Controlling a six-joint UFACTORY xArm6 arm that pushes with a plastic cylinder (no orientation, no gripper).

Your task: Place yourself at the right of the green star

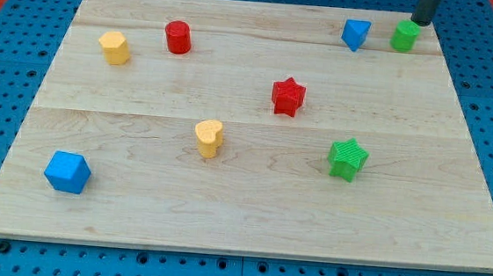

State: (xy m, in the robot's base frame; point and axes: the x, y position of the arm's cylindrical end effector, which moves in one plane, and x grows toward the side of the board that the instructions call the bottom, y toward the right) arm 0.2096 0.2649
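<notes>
Holdings on the pale wooden bench (240, 217), listed from the view's left to its right. Blue plastic cube (67, 171), near the bottom left corner. Yellow plastic hexagonal block (114, 46), upper left. Red plastic cylinder (178, 37), just right of it. Yellow plastic heart-shaped block (209, 138), around the middle. Red plastic star (288, 96), right of centre. Blue plastic angular block (355, 34), near the top edge; exact shape hard to make out. Green plastic star (348, 158), the task's thing, lower right of centre, standing apart from every neighbour with bare bench on its right side. Green plastic cylinder (404, 35), top right. My tip (418, 24), end of the dark rod, at the top right corner, touching or just beside that green cylinder and well apart from the star. Claw: none fitted, so no open or closed state to record. Judgement: the scattered spacing leaves a free path down the right side; the placement is not yet made.
</notes>
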